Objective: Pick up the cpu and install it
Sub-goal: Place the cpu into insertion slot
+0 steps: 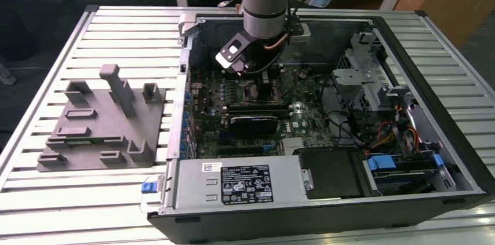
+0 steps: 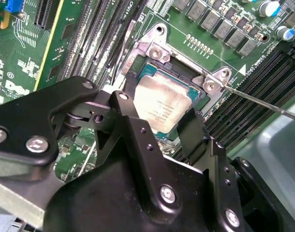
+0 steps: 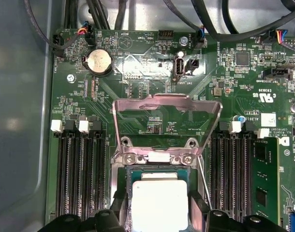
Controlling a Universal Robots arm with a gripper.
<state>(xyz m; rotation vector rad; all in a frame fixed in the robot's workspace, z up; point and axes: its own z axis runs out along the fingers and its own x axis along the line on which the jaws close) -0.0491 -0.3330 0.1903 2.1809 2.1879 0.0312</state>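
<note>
The cpu (image 2: 162, 108) is a small square chip with a pale silver top, lying level in the open motherboard socket (image 2: 152, 53); the first wrist view shows the cpu (image 3: 159, 200) as well. My gripper (image 2: 159, 120) reaches down over it, its black fingers (image 2: 192, 130) open on either side of the chip. The gripper (image 3: 159, 215) straddles the chip in both wrist views. In the exterior view the gripper (image 1: 259, 80) is deep inside the open computer case (image 1: 433, 54), over the motherboard's upper middle.
The socket's metal load plate (image 3: 167, 104) stands flipped open, with its thin lever (image 2: 263, 104) beside it. Memory slots (image 3: 82, 169) flank the socket. A grey fixture (image 1: 101, 123) lies on the slatted table at the exterior view's left. Power supply (image 1: 232, 184) and drive cage (image 1: 371, 65) crowd the case.
</note>
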